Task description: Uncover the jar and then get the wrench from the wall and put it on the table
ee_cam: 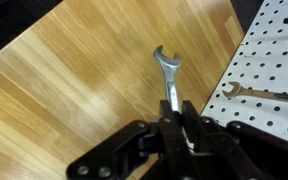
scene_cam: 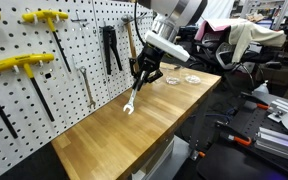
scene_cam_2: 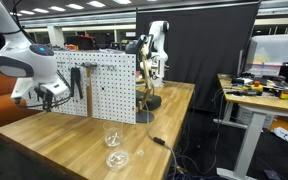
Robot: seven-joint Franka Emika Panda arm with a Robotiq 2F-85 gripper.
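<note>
My gripper [scene_cam: 143, 74] is shut on the shank of the slim silver wrench [scene_cam: 133, 97]. The wrench hangs down over the wooden table [scene_cam: 104, 135] in front of the white pegboard wall [scene_cam: 54, 80], its lower open end close to the wood. In the wrist view the wrench [ee_cam: 167, 75] sticks out from between my shut fingers [ee_cam: 174, 125], above the table [ee_cam: 74, 80]. The small glass jar [scene_cam: 171, 79] stands uncovered on the table beyond my gripper, with its flat clear lid [scene_cam: 192, 79] beside it. Both also show in an exterior view, the jar [scene_cam_2: 111, 136] behind the lid [scene_cam_2: 117, 158].
On the wall hang yellow-handled T-tools [scene_cam: 20, 65], black pliers [scene_cam: 111, 46] and a longer silver wrench [scene_cam: 87, 88], which also shows in the wrist view [ee_cam: 259, 93]. A wooden stand [scene_cam_2: 144, 92] and a black cable [scene_cam_2: 161, 141] are on the table's far part.
</note>
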